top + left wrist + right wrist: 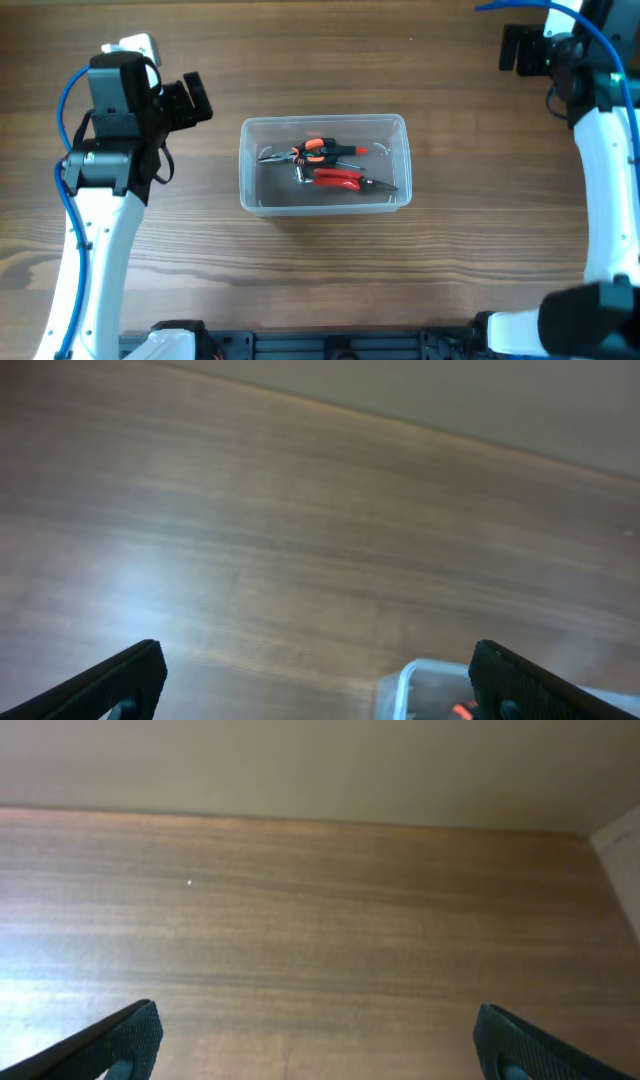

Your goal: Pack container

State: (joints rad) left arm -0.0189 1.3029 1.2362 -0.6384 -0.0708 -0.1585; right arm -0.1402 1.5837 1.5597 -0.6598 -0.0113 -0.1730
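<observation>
The clear plastic container (250, 150) stands in the middle of the table. Inside it lie hand tools with orange, red and black handles (330, 165). My left gripper (190, 100) is open and empty, raised to the left of the container. In the left wrist view a corner of the container (405, 685) shows at the bottom, between the fingers (320, 685). My right gripper (515, 48) is open and empty at the far right, well away from the container. The right wrist view shows only bare wood between its fingers (315, 1040).
The wooden table (320, 270) surrounds the container on all sides. The white arm links stand at the left (95, 230) and right (605, 190) edges. A wall runs along the table's far edge (300, 760).
</observation>
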